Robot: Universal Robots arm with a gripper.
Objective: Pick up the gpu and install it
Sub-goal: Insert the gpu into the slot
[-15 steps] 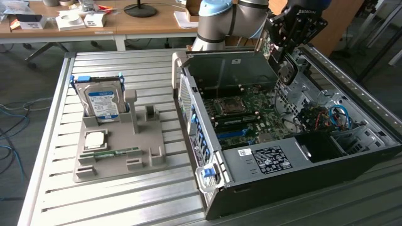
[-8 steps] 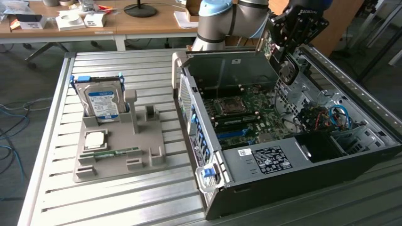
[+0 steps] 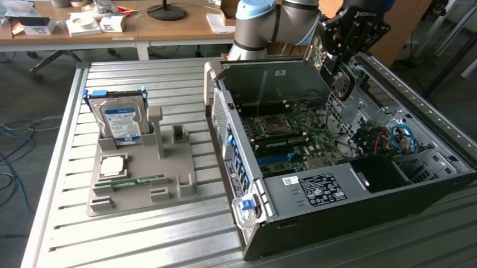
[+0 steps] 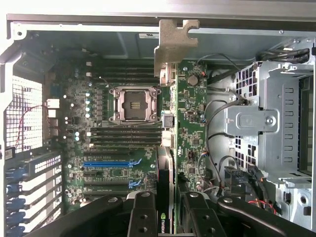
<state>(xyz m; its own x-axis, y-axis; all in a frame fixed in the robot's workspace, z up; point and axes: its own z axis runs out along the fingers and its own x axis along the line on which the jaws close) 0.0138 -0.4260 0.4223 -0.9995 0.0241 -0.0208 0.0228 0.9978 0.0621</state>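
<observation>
My claw (image 4: 170, 217) grips the graphics card (image 4: 183, 123), hanging edge-on over the motherboard (image 4: 74, 103) in the open computer case (image 3: 320, 190), and I fear any tilt could snag its metal bracket (image 4: 175, 44) on the case wall or miss the slot.

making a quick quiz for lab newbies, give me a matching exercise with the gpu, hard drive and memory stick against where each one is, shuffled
Things: 1 gpu; 2 hard drive; 3 memory stick.
Places: A upright in the grey holder; B held by the gripper over the open computer case; C flat on the grey holder.
Pairs: 1-B; 2-A; 3-C.
</observation>
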